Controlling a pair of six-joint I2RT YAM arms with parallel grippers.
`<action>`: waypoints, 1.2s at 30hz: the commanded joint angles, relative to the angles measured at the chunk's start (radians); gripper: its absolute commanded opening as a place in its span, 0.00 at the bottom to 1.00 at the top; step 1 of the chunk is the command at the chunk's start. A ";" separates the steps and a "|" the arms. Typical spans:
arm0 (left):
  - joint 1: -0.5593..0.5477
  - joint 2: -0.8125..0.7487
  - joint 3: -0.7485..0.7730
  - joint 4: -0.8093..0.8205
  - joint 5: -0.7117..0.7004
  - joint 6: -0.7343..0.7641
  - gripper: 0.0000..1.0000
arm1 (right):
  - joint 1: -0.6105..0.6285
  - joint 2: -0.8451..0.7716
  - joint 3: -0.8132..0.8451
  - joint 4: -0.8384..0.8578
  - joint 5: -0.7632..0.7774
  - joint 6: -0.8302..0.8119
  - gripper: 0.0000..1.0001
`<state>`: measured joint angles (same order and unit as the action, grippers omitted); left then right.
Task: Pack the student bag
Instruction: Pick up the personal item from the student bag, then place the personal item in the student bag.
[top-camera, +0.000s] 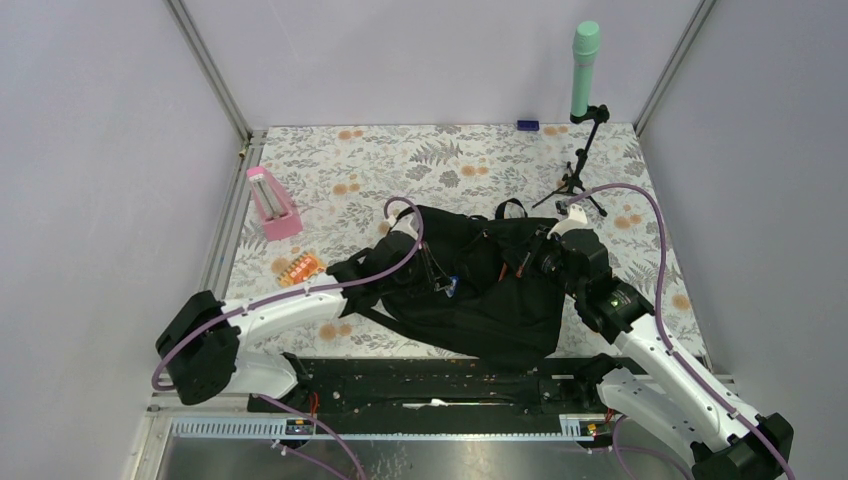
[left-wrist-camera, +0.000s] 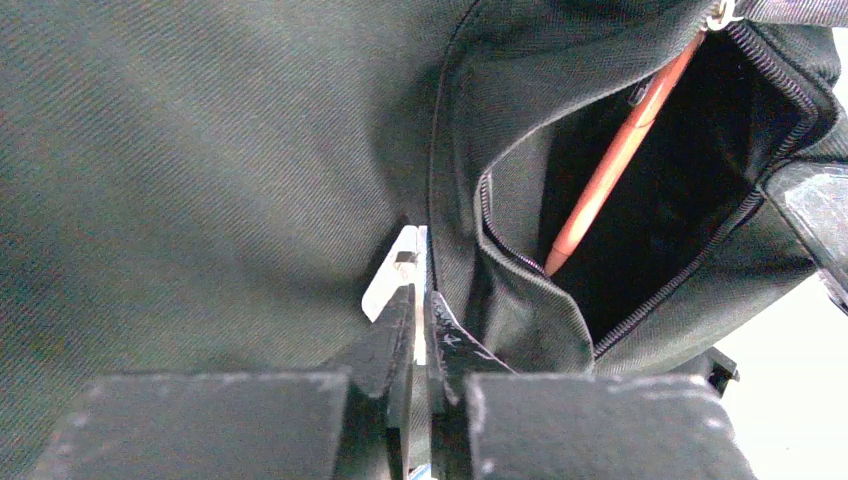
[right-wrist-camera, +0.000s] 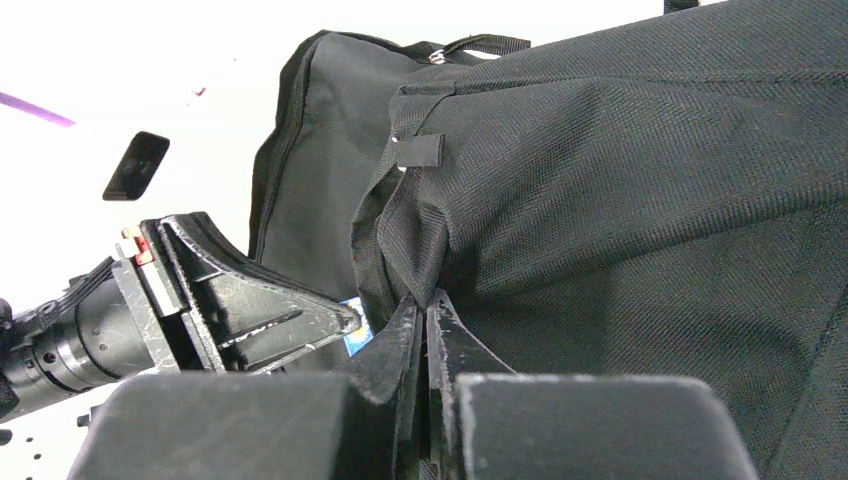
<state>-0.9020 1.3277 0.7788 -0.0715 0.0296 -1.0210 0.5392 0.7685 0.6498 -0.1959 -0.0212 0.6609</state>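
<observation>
While the student bag (top-camera: 490, 310) lies slumped in the middle of the patterned surface (top-camera: 400, 160), just ahead of the two arm bases, the right arm grips its fabric and the left carries a small item. The left fingers (left-wrist-camera: 385, 340) are drawn nearly together over a seam just beside the mouth of the front pocket (left-wrist-camera: 700, 170) and hold a small flat blue-and-white item there. The item is too unclear to name. The right fingers (right-wrist-camera: 460, 350) are clenched on a bunched fold at the bag's other side. The pocket gapes with its zip undone, and an orange pencil (left-wrist-camera: 620, 150) slants inside it, tip down.

The step in hand looks to be putting the left hand's item into the pocket while the right holds it open, with one thing already stowed. The packing seems only part done: a small orange pack (top-camera: 300, 267) and a pink holder (top-camera: 272, 205) lie on the surface to the left, well apart from the bag. If they belong in it, the next move calls for one arm to let go and fetch them, most likely the left since it is nearer. The right would hold the cloth taut so the mouth does not sag shut. If they do not, the zip needs drawing closed against a steady counter-pull.
</observation>
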 joint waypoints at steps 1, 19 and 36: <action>-0.003 -0.104 -0.044 0.036 -0.087 -0.022 0.01 | 0.009 -0.019 0.019 0.116 -0.078 0.032 0.00; -0.064 -0.093 0.136 0.146 0.008 0.119 0.00 | 0.008 -0.039 0.035 0.101 -0.075 0.021 0.00; -0.110 0.299 0.338 0.175 0.039 0.219 0.15 | 0.008 -0.053 0.056 0.075 -0.060 0.014 0.00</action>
<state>-1.0008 1.6207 1.0733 0.0448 0.0547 -0.8394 0.5392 0.7357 0.6498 -0.2066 -0.0208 0.6601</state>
